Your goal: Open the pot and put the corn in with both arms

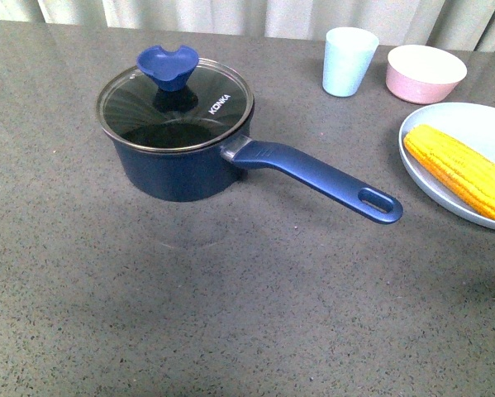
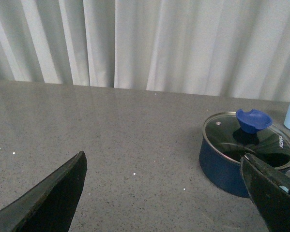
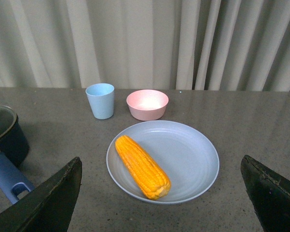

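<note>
- The left end effector [image 2: 164, 162], fingers wide apart and empty, is the nearer one to the pot [image 1: 177, 157], which stands lidded on the bench [image 1: 230, 314] ahead of it, off-centre towards one finger
- The knob [image 1: 168, 66] tops the lid [image 1: 206, 112]; the pot's long handle [image 1: 313, 174] points to the robot's right and nearer side, towards the plate [image 1: 445, 124]
- The right end effector [image 3: 161, 164], also spread and empty, has the corn [image 3: 142, 166] straight ahead between its fingers
- The corn lies on the plate, long axis slanted across that gap, so the wrist likely needs a turn
</note>
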Controlling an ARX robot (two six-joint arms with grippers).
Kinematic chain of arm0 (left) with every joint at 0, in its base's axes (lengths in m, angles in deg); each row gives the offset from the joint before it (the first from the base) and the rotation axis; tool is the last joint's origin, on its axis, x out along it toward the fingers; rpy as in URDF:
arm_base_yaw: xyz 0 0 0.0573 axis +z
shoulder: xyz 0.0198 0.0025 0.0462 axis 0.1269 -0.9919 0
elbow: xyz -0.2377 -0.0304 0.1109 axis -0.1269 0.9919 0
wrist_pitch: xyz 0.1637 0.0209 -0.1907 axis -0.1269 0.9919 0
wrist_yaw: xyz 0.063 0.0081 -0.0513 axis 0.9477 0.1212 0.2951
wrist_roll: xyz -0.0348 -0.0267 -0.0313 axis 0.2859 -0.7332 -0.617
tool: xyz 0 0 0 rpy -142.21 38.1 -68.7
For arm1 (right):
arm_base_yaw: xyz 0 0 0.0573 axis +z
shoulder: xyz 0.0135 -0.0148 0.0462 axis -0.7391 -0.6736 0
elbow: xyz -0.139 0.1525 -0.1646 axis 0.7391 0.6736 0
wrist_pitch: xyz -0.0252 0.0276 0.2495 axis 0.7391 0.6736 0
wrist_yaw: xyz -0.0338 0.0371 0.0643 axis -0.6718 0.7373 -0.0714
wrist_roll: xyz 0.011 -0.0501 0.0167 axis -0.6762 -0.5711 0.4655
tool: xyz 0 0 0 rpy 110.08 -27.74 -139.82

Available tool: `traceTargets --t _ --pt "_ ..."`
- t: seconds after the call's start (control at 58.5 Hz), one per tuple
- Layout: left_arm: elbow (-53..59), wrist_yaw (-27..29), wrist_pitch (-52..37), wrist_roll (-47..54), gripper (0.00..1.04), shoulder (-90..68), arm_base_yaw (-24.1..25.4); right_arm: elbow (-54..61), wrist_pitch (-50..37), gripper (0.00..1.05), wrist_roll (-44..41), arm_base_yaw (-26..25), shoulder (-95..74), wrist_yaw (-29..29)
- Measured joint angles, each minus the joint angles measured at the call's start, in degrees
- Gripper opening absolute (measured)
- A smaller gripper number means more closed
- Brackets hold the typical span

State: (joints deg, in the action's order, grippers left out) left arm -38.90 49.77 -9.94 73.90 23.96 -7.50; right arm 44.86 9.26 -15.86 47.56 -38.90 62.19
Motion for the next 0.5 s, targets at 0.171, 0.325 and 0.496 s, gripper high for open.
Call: traceTargets --t 0.171,0.325,0.496 --pt "0.0 0.0 0.0 0.0 0.96 0.0 0.0 0.0 0.0 0.96 0.0 0.0 0.0 0.0" --pt "0.0 0.0 0.0 0.0 0.96 0.0 0.0 0.0 0.0 0.96 0.0 0.0 0.0 0.0" --pt "0.0 0.0 0.0 0.0 0.96 0.02 0.02 0.0 0.0 0.96 0.0 0.0 0.0 0.0"
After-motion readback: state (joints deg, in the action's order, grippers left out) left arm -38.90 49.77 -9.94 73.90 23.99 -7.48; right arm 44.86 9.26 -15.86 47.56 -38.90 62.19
